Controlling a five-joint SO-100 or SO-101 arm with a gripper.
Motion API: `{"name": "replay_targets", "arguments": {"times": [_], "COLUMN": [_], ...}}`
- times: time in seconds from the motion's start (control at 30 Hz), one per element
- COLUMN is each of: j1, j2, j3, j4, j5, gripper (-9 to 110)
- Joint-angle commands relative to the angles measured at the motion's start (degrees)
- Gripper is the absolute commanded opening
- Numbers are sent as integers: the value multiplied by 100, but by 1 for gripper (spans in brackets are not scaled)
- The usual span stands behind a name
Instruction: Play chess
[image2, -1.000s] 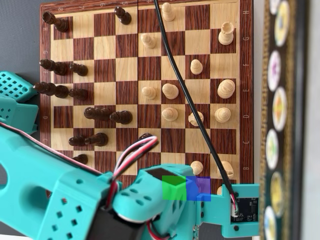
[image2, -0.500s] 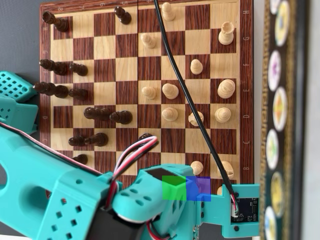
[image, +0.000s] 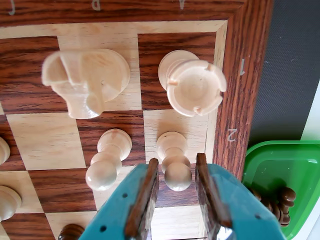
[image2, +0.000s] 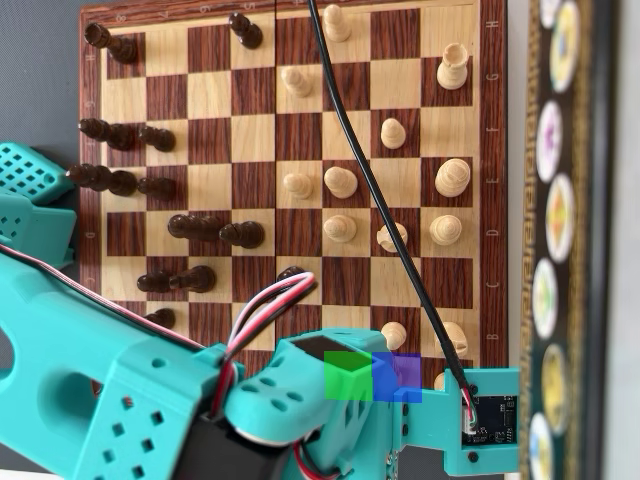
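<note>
In the wrist view my gripper (image: 177, 159) is open. Its teal jaws with brown pads stand on either side of a white pawn (image: 172, 150), whose round head sits between the fingertips with small gaps on both sides. The pawn stands on the chessboard (image: 240, 100) in the edge column, beside the "2" mark. A white rook (image: 192, 85) stands beyond it and a white knight (image: 87, 80) to the rook's left. A second white pawn (image: 107, 160) stands left of the gripper. In the overhead view the arm (image2: 120, 400) covers the board's lower edge and hides the jaws.
A green container (image: 285, 175) holding dark pieces (image: 285, 200) sits right of the board. In the overhead view dark pieces (image2: 200, 228) fill the left of the board (image2: 210, 95) and white pieces (image2: 340, 228) the right. A black cable (image2: 370, 190) crosses above it.
</note>
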Motion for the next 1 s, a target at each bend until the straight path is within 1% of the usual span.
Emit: {"name": "replay_targets", "arguments": {"times": [0.0, 0.23, 0.73, 0.97], "j1": [0, 9, 53, 70], "j2": [70, 70, 167, 633], "j3": [-272, -272, -281, -202], "j4": [-70, -70, -70, -70], "j5": [-26, -26, -35, -35], "gripper": [12, 7, 7, 7]}}
